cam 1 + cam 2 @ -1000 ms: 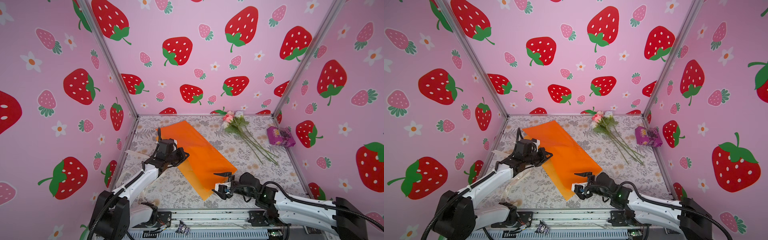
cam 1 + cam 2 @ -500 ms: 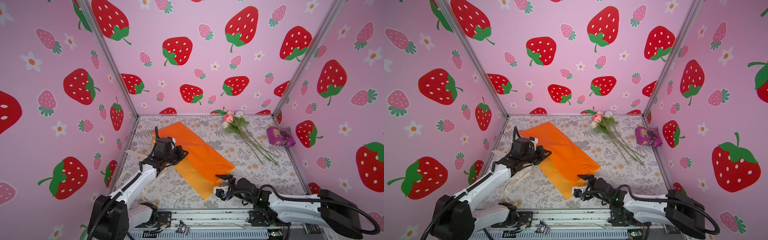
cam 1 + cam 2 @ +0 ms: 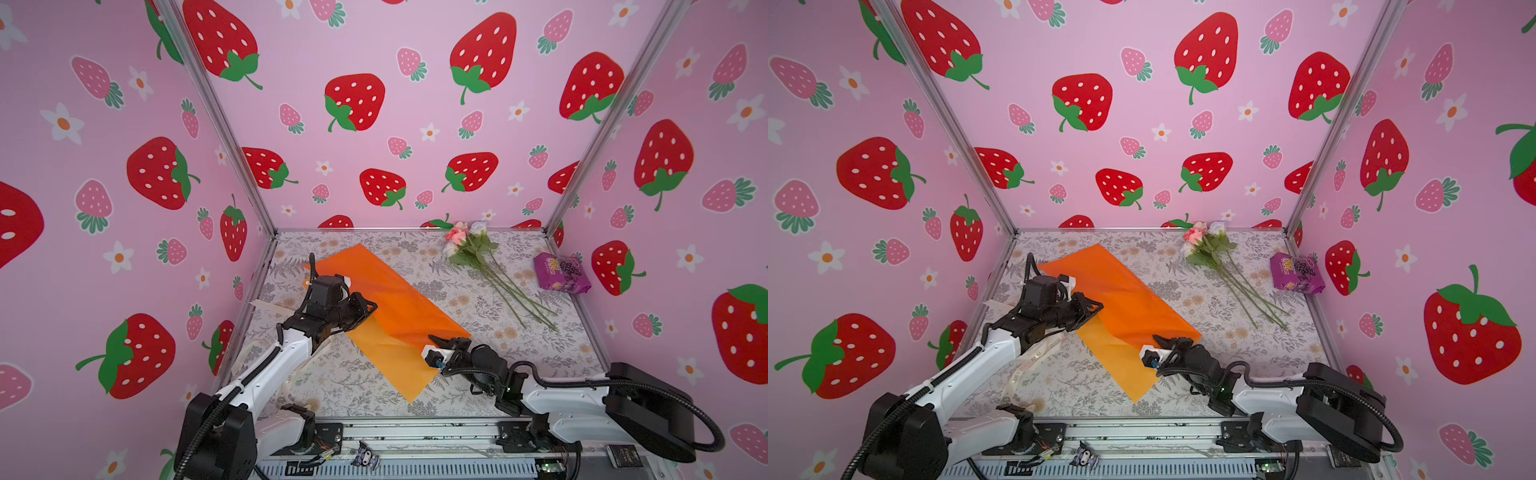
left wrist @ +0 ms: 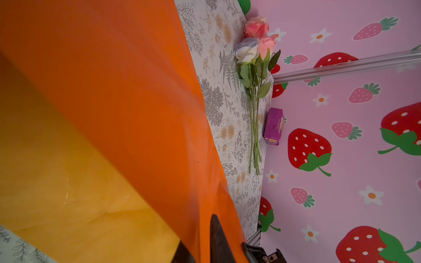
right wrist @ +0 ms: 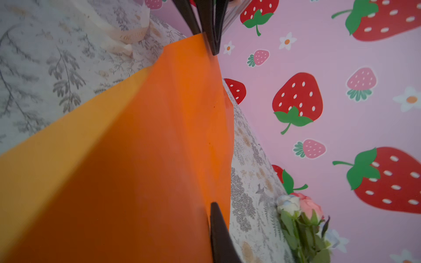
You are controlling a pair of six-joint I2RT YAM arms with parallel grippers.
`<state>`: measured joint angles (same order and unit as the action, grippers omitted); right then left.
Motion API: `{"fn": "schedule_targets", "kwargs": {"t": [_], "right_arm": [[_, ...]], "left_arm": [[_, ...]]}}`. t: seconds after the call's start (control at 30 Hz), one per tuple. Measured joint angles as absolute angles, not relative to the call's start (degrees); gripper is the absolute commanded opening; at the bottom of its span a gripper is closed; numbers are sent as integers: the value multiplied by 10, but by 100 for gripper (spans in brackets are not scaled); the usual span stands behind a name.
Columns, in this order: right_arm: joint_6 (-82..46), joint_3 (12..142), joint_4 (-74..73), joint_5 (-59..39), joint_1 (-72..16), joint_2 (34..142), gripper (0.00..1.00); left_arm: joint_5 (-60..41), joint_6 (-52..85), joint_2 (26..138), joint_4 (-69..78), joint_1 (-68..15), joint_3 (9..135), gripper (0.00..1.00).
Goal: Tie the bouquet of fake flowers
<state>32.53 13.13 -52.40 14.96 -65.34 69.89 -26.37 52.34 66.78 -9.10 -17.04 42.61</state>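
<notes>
The fake flowers [image 3: 469,245] [image 3: 1208,245] lie loose at the back right of the table, stems pointing toward the front. They also show in both wrist views [image 4: 252,52] [image 5: 296,211]. The orange wrapping paper [image 3: 399,307] [image 3: 1125,299] lies apart from them in the middle, one long edge lifted and folded over. My left gripper [image 3: 371,308] [image 4: 199,236] is at the paper's left edge, its jaws a little apart with the raised edge between them. My right gripper [image 3: 434,337] [image 5: 205,211] is shut on the paper's near-right edge, with one finger hidden behind the sheet.
A cream ribbon [image 3: 1034,361] [image 5: 127,36] lies on the floral tablecloth under the left arm. A purple snack packet [image 3: 559,274] [image 4: 273,125] sits against the right wall next to the stems. Pink strawberry walls close in three sides.
My right gripper has moved onto the paper's near-right edge and closed on it. My left gripper's jaws have eased apart. The paper's raised fold has shifted slightly to the left.
</notes>
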Motion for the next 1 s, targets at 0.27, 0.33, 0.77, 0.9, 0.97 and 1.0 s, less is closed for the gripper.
{"fn": "schedule_targets", "kwargs": {"t": [0.27,0.33,0.77,0.9,0.97,1.0], "right_arm": [[188,196,-450,124,-602,639,0],[124,223,-420,86,-568,625,0],[-262,291,-365,-169,-314,693,0],[-394,281,-408,-250,-236,740,0],[-439,280,-415,-275,-211,759,0],[-460,280,-420,-287,-199,769,0]], "left_arm": [[-224,478,616,-157,-163,460,79],[-205,477,585,-165,-164,460,78],[-137,440,556,-157,-224,449,60],[-134,415,591,-155,-239,449,56],[-134,403,616,-153,-243,450,56],[-134,397,632,-153,-244,451,55]]}}
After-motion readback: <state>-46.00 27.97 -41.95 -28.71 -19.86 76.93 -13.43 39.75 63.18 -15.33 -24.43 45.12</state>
